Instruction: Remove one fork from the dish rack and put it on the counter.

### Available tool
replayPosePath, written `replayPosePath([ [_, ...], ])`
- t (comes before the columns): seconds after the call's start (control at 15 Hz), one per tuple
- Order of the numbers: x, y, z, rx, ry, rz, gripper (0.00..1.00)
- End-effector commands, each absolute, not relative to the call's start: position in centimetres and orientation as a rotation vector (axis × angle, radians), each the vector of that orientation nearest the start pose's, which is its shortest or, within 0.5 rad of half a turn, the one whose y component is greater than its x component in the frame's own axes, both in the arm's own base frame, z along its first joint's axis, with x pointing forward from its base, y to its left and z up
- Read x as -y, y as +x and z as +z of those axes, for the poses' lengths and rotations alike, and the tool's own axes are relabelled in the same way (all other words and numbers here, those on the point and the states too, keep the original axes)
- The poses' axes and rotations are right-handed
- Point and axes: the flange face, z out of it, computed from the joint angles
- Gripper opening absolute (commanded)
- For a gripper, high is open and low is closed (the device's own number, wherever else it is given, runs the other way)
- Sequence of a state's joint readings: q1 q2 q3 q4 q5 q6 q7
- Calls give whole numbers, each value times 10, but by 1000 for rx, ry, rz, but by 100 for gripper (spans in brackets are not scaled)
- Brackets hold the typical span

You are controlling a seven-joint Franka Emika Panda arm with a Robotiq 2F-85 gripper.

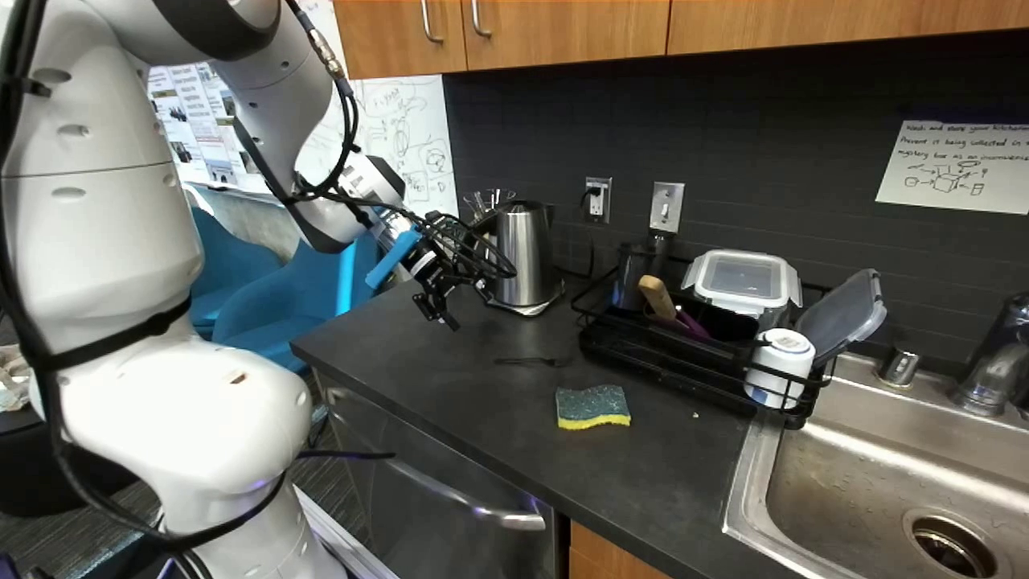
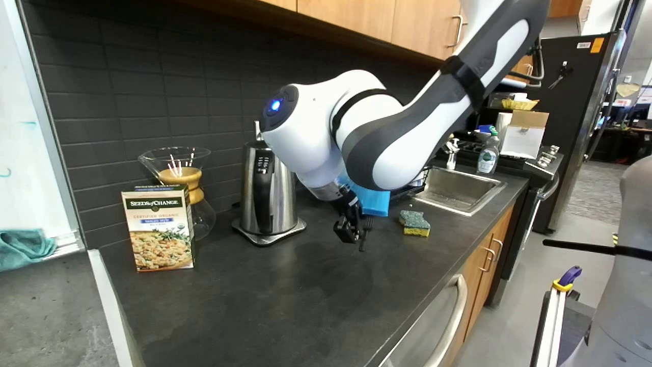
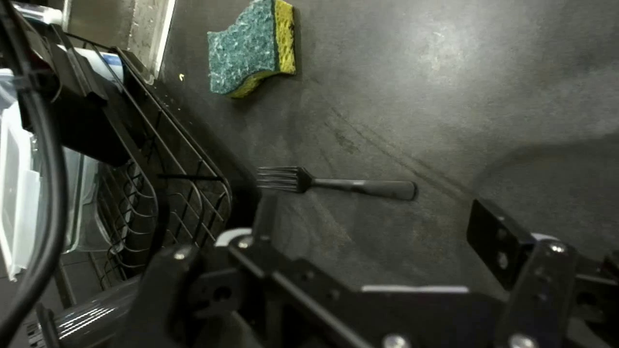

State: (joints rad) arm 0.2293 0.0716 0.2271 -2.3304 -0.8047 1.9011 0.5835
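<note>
A fork (image 3: 358, 185) lies flat on the dark counter (image 3: 483, 87), its tines toward the dish rack (image 3: 180, 126). The fork also shows in both exterior views (image 1: 530, 361) (image 2: 363, 239). In an exterior view the black dish rack (image 1: 635, 359) stands at the back of the counter (image 1: 450, 378); in an exterior view the arm hides most of it (image 2: 407, 191). My gripper (image 1: 452, 304) is above the counter, a little to the kettle side of the fork. In the wrist view its fingers (image 3: 377, 220) are spread wide with nothing between them, and the fork lies beyond them.
A green and yellow sponge (image 1: 593, 407) lies near the fork. A steel kettle (image 1: 522, 253) stands close behind the gripper. The rack holds a white cup (image 1: 780, 366) and a lidded container (image 1: 744, 281). The sink (image 1: 884, 474) is beside the rack. A food box (image 2: 159, 227) stands near the kettle.
</note>
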Motion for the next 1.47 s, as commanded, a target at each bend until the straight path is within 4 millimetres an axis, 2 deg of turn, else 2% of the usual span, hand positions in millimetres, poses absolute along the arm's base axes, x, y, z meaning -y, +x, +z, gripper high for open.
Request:
replayPosePath([
  [0.0, -157, 440, 326, -360, 2393, -99, 100],
  [0.2, -151, 441, 353, -281, 2463, -82, 100],
  [0.47, -133, 435, 384, -177, 2528, -71, 100],
  [0.93, -81, 423, 426, 35, 2634, -36, 100],
  [1.4, -31, 399, 452, 202, 2696, -20, 100],
])
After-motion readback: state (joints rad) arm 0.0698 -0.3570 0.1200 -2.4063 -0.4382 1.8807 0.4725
